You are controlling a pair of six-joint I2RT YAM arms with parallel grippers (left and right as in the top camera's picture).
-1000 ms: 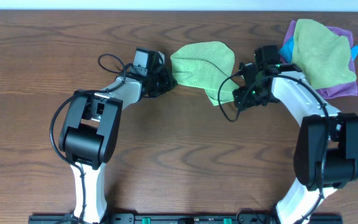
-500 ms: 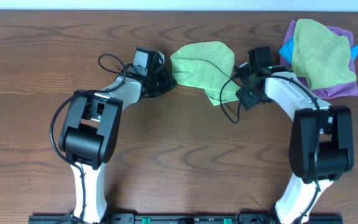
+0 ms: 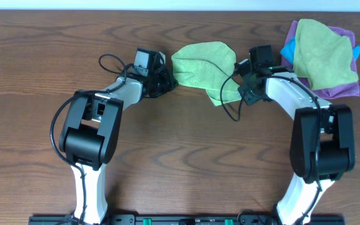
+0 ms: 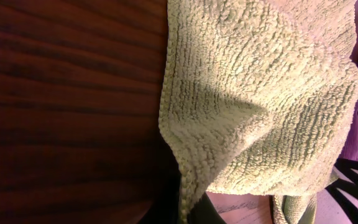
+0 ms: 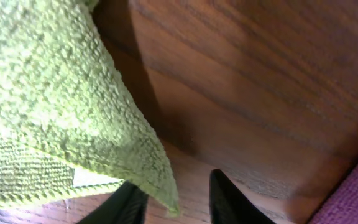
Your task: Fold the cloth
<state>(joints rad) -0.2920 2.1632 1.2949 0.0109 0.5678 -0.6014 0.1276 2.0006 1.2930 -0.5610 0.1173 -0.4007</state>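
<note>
The right gripper (image 3: 241,81) has edged away from the pile (image 3: 324,56) and closer to the cloth (image 3: 204,64) over the last half-second, after the arm swung farther up the table (image 3: 186,156) a moment before. The left arm has not moved, and the cloth keeps the same outline.

The lime-green cloth lies unfolded just left of the pile, near it but apart, with the right gripper between the two. It is rumpled into a rough oval, with one lobe trailing toward the near side. Up close its looped pile and stitched hem show, a ridge is pushed up in the middle (image 4: 260,93), and a small white tag (image 5: 91,178) peeks from under a corner (image 5: 42,93).

The right gripper (image 5: 179,202) stands open, its dark tips apart with that corner's point hanging between them, nothing held. The left gripper (image 3: 167,80), on the cloth's side away from the pile, appears pinched on the hem (image 4: 185,208), though its fingers barely show.
</note>
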